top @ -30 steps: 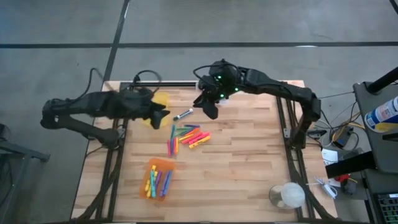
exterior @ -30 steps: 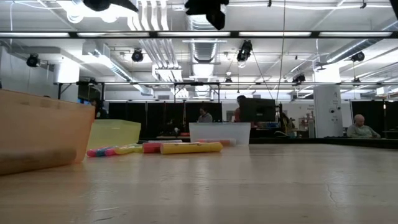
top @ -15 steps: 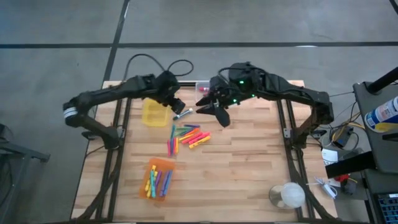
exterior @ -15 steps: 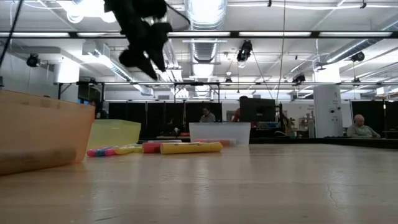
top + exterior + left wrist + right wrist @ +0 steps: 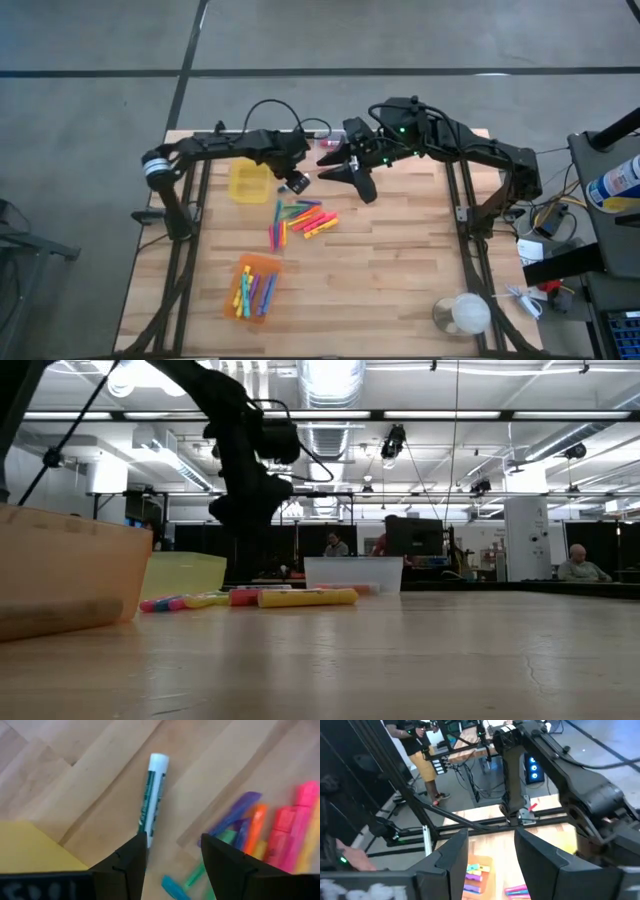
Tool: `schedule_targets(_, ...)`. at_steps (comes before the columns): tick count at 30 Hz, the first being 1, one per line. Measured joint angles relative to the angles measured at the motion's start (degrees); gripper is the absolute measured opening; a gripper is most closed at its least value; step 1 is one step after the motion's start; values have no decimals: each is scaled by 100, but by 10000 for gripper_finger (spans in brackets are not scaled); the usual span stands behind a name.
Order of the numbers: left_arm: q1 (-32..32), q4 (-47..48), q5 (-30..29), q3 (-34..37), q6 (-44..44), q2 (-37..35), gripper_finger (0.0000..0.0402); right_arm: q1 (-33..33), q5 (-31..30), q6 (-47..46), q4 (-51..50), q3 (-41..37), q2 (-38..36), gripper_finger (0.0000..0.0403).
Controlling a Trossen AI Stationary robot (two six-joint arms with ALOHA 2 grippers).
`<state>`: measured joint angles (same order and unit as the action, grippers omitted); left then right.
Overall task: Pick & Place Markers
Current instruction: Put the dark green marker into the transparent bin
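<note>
I am working two dark arms over a wooden table point(image 5: 400, 250). My left gripper point(image 5: 172, 851) hangs with its fingers spread just above a lone white-capped marker point(image 5: 152, 795) with a dark green barrel, which lies flat on the wood beside the yellow bin point(image 5: 247, 182); one finger tip overlaps the marker's lower end, and nothing is grasped. The loose pile of bright markers point(image 5: 300, 220) lies just beyond it toward the table's middle, and more sit in the orange bin point(image 5: 256, 286) nearer the front edge. My right gripper point(image 5: 490, 857) is raised near the table's back edge, fingers apart and empty. I judge the marker light, rigid and smooth, likely to roll or slip on the wood, so I would pinch it across the mid-barrel, fingers square to its length.
</note>
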<state>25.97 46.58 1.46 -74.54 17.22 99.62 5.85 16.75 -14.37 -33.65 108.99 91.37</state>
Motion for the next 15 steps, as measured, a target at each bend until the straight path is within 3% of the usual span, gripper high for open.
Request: schedule_targets(15, 60, -196, -104, -2, -365, 818, 181, -62, -75, -244, 29, 0, -2, 157)
